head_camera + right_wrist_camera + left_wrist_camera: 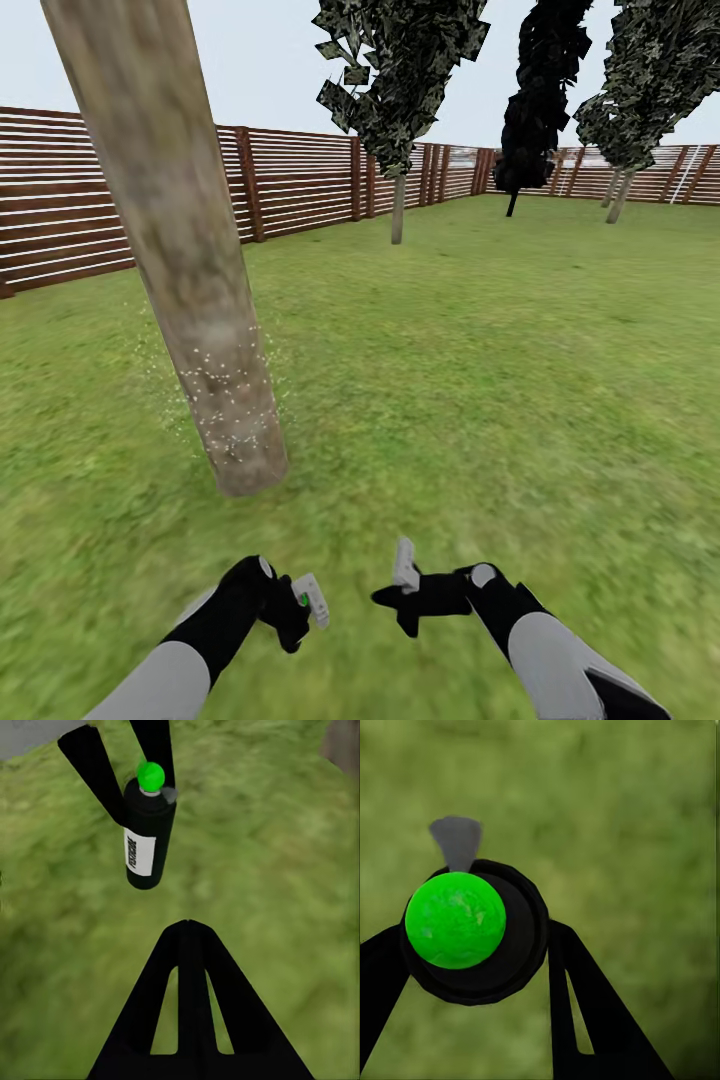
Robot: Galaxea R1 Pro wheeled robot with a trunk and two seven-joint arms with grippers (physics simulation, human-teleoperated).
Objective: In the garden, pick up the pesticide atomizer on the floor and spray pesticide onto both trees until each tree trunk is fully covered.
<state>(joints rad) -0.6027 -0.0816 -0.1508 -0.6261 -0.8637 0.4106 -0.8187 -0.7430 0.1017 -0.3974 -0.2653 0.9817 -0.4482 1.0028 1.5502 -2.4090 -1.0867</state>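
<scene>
Left gripper (297, 612) closed around the pesticide atomizer (148, 832), black can, green cap, held low over the grass floor (480, 380). Right gripper (395, 598) empty, fingers together. Whitish pesticide (225, 390) specks cover the lower tree trunk (190, 260), ahead-left.
</scene>
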